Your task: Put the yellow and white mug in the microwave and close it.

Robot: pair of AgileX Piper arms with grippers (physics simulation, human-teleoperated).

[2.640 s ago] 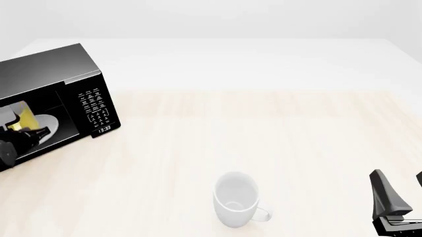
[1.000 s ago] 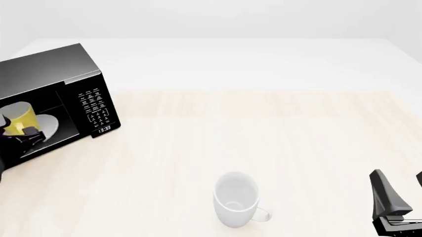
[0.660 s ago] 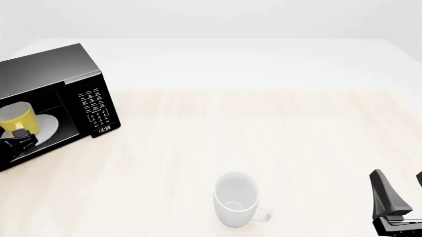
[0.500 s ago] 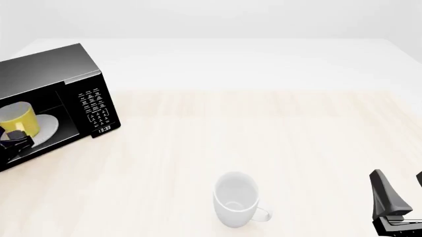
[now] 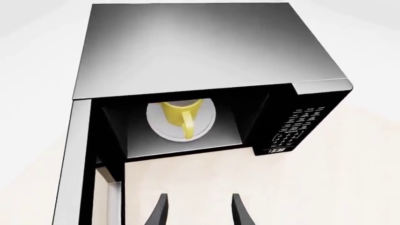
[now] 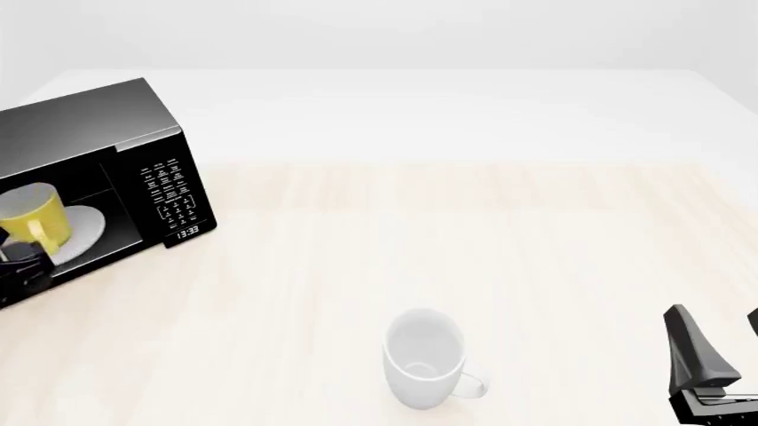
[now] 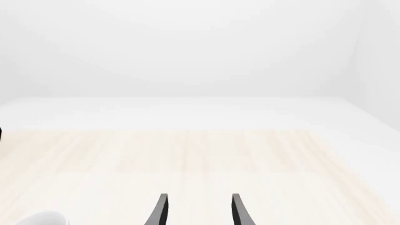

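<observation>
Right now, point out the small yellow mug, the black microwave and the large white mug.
small yellow mug [image 5: 181, 112], left wrist view, its body.
black microwave [image 6: 89, 120], front view, its top.
large white mug [image 6: 423, 355], front view, its inside.

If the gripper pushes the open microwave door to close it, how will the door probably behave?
The door looks like a stiff flat panel, so it should probably swing on its hinge without bending. The microwave seems bulky, so it likely stays put. The yellow and white mug sits well inside, probably undisturbed.

The right gripper [image 7: 197, 211] hung over the pale wood tabletop [image 7: 206, 154] with its two dark fingers [image 7: 160, 211] spread apart and nothing between them. Toward eight o'clock, a white mug's [image 7: 39, 219] rim edged into view.
</observation>
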